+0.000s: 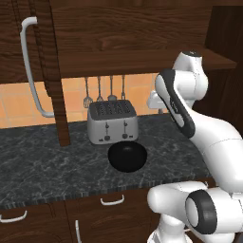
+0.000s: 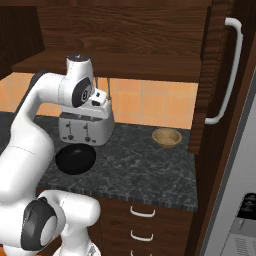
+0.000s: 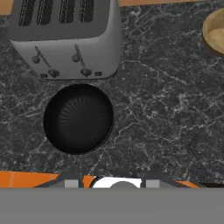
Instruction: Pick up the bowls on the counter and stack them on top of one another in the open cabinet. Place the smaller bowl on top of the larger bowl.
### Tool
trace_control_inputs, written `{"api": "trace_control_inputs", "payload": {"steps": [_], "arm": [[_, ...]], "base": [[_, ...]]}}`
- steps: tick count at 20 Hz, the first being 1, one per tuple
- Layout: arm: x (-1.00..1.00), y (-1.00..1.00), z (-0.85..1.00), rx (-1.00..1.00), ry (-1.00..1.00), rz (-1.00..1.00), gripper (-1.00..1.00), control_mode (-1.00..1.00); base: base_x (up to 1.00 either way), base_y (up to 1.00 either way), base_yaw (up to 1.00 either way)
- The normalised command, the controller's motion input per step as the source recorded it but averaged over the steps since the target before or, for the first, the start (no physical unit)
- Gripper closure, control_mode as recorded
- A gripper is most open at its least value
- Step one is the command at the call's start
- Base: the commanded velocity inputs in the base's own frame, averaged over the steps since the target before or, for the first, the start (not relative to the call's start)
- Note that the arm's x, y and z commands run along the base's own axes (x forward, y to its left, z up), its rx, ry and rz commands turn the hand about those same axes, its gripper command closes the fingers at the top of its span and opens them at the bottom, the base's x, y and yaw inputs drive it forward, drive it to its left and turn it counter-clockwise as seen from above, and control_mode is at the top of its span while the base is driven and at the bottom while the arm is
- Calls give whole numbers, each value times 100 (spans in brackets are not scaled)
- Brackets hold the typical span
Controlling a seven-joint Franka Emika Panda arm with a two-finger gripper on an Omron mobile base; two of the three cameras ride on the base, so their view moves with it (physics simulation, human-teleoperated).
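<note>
**Both bowls on the counter**

Your black bowl [image 3: 78, 119] sits on the counter [image 3: 166, 113] just in front of the toaster [image 3: 65, 37]. The tan bowl [image 2: 167, 137] rests well apart, nearer the open cabinet [image 2: 150, 45] door. Your gripper [image 2: 102, 102] hangs in front of the toaster, holding nothing; you cannot tell how its jaws stand.

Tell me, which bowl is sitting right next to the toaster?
The black bowl. It sits on the counter just in front of the silver toaster. The smaller tan bowl sits alone, farther along the counter toward the cabinet door.
</note>
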Motion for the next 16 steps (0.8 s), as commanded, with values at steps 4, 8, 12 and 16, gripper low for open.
{"api": "trace_control_inputs", "payload": {"steps": [4, 8, 12, 16], "arm": [[0, -34, -7, 0, 0, -2, -100, -100], [-7, -96, -5, 0, 3, 0, -100, -100], [-66, -100, -13, -5, -14, 3, -100, -100], [-40, -100, -17, -15, -17, 4, -100, -100]], "base": [[0, 0, 0], [0, 0, 0], [0, 0, 0], [0, 0, 0]]}}
